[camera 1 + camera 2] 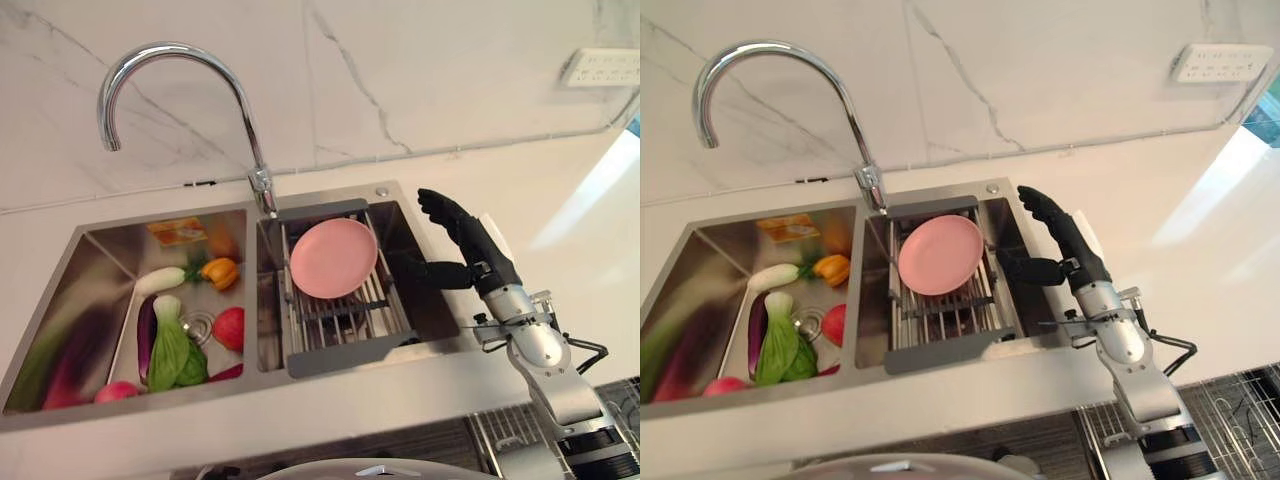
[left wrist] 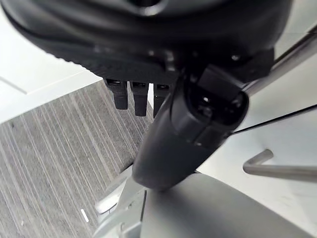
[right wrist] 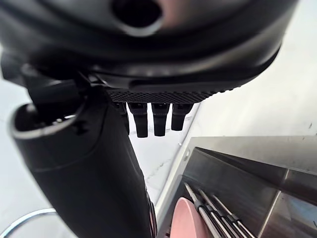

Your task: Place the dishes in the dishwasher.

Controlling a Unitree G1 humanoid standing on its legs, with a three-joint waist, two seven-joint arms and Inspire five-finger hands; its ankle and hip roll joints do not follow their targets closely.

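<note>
Right hand beside pink plate

A curved tap rises behind the sink. The left basin holds greens, an aubergine, a yellow pepper and a tomato. A socket sits far right.

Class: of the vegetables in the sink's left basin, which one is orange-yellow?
The small bell pepper, lying toward the basin's back by the divider. The others include a purple aubergine, green bok choy and a white radish.
</note>
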